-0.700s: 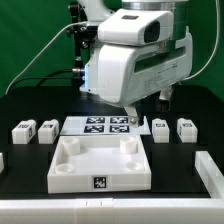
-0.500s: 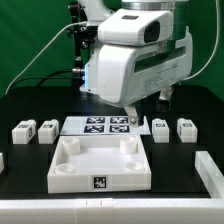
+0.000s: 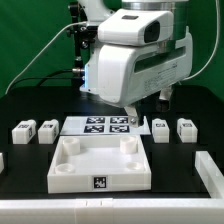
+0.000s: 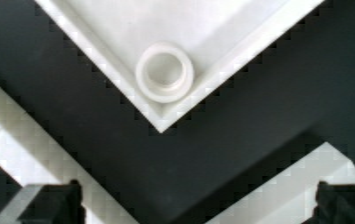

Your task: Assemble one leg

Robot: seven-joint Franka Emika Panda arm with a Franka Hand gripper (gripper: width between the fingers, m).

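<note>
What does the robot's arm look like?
The arm is chunky, boxy and mostly white, with a grey panel and a silver top joint. Thin cables trail behind it. Its gripper has two dark fingers.

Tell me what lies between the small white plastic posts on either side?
The thin flat white marker board with black-and-white tags, shown in the exterior view.

Frontal exterior; wrist close over tray (image 4: 245, 25) corner

A robotics lab: green backdrop (image 3: 30, 40), black table (image 3: 30, 105), tagged marker board (image 3: 97, 125).
</note>
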